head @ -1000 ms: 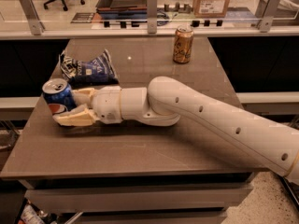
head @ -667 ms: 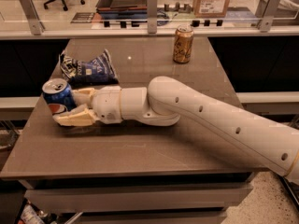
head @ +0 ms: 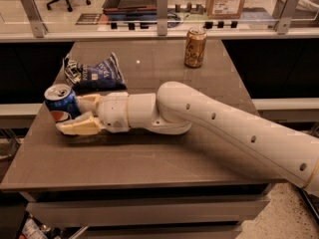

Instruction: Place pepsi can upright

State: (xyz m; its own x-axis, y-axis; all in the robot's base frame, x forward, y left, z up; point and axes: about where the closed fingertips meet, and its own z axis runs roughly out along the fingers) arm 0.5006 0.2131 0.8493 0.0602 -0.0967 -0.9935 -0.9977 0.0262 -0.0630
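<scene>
Nothing had visibly moved since the earlier frame: the arm lay across the table [head: 149, 168] in the same pose. The pepsi can [head: 60, 101] stood upright near the table's 9 o'clock edge, its silver top facing up. The gripper [head: 72, 114] reached it from the 3 o'clock side, jaws opening around the can's lower body and apparently releasing it, though the far contact was hidden. A snack bag [head: 94, 73] lay just beyond at 10 o'clock, and a gold can [head: 195, 46] stood well apart at 1 o'clock. The can was probably light, thin-walled and slick. It would dent under a hard squeeze, so the middle of its side was the sensible place to hold.
</scene>
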